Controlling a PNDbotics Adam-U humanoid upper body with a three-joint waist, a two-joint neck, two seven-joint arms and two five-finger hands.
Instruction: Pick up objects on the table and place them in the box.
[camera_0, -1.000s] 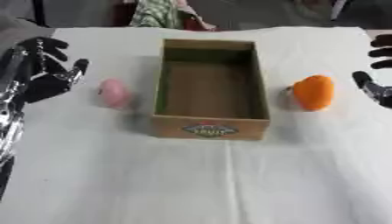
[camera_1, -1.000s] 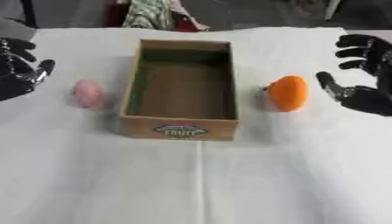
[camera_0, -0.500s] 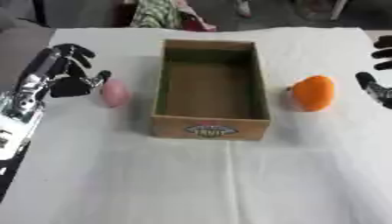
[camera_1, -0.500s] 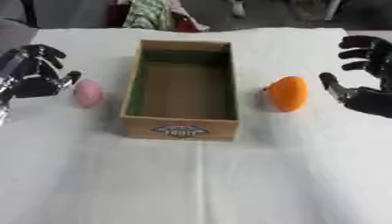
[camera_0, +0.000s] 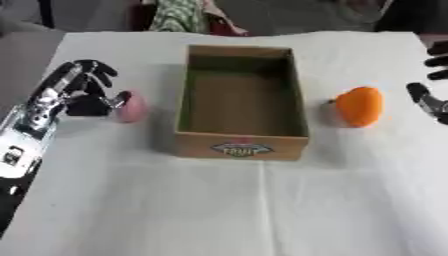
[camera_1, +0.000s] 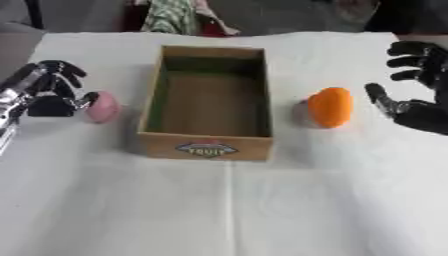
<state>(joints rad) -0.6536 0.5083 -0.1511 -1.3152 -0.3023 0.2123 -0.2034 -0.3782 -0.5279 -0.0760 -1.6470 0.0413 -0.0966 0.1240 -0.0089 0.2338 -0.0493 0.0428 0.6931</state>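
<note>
**Two objects out, box empty**

Two things wait on the white tablecloth (camera_0: 219, 210): a pink egg-shaped object (camera_0: 132, 107) just left of the cardboard box (camera_0: 241, 145), an orange rounded fruit (camera_1: 330, 107) just right of it. My left hand (camera_0: 77, 92) is against the pink one, fingers curled beside it — still open, not yet lifting. It looks small, smooth and light, probably slippery; I would take it across its middle, thumb opposite fingers. My right hand (camera_1: 418, 100) hovers near the orange, fingers spread and holding nothing. A second ago my left hand stood well clear of the pink object — now it touches it. Neither object nor box has shifted.
</note>
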